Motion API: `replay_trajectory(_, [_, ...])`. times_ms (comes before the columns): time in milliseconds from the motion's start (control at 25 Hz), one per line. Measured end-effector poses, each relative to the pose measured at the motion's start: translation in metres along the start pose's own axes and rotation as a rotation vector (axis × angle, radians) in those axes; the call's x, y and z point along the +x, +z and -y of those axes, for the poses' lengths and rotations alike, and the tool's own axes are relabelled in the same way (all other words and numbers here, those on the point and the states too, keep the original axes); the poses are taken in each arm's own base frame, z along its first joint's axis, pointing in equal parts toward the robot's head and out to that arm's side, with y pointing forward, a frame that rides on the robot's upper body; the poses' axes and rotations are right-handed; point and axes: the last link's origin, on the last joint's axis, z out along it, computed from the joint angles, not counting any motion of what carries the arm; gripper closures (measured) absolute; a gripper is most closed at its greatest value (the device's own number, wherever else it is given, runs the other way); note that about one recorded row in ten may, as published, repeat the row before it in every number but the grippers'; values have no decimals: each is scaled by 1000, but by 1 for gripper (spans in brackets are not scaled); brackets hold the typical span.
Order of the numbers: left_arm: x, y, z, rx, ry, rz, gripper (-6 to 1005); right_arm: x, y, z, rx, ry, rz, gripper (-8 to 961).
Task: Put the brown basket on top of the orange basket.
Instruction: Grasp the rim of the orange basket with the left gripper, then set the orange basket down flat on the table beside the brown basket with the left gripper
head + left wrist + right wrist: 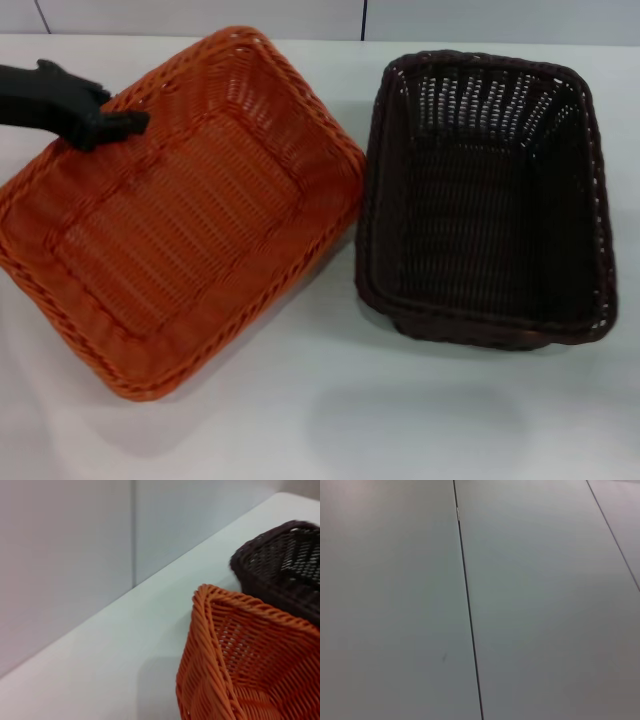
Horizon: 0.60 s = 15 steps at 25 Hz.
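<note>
The orange basket (pixel 185 215) fills the left half of the head view, turned at an angle, with a shadow under its near edge. My left gripper (pixel 118 126), black, comes in from the far left and is shut on the basket's far-left rim. The left wrist view shows a corner of the orange basket (pixel 235 655) close up, above the table. The brown basket (pixel 490 200) stands upright and empty on the table to the right, beside the orange one; it also shows in the left wrist view (pixel 280 565). My right gripper is out of view.
The white table (pixel 330 420) runs to the front edge of the head view. A pale grey wall (pixel 65 555) stands behind the table's far edge. The right wrist view shows only grey panels (pixel 545 605) with dark seams.
</note>
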Motion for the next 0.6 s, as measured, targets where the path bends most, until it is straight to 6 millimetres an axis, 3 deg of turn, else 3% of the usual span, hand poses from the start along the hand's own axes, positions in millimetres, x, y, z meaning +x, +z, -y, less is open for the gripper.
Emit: replay_trajectory(600, [48,27,-14,-106,409,-66,822,0,4,-8,-20,20,3,127])
